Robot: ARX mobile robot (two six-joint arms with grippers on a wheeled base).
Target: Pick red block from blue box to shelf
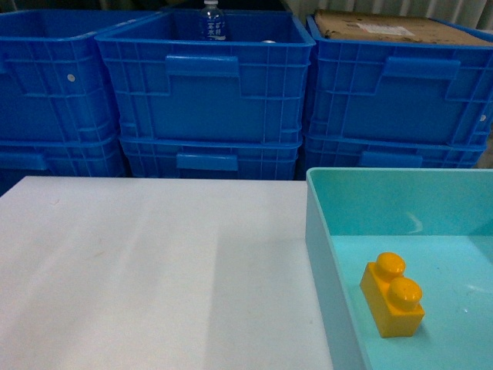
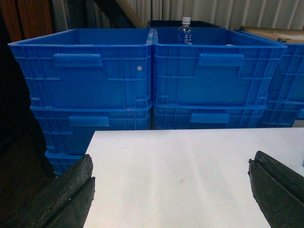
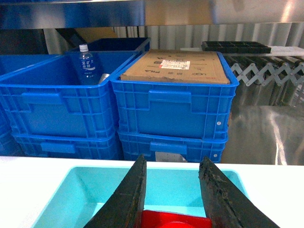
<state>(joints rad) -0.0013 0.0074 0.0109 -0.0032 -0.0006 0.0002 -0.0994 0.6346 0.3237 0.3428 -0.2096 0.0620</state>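
Red block: seen only in the right wrist view, at the bottom edge, directly between the two dark fingers of our right gripper. Only its top face shows; we cannot tell its long axis, nor whether the pads touch it. It sits over the blue box, inside the box's outline, though whether resting on the floor or raised we cannot say. The head view does not show it.

Right gripper: fingers parted around the block, one on each side, tips in frame. We judge it about to close on the block or already bearing on it; contact is hidden. This arm is plainly the nearer one.

Left gripper: fingers spread wide, nothing between them, hanging above the white table, well apart from the box.

Blue box: on the table's right side in the head view, also holding a yellow two-stud brick.

Shelf: a shiny steel bar across the top of the right wrist view, above and beyond the box. We judge the coming move as up and forward.

Beyond: stacked blue crates, a water bottle, cardboard.
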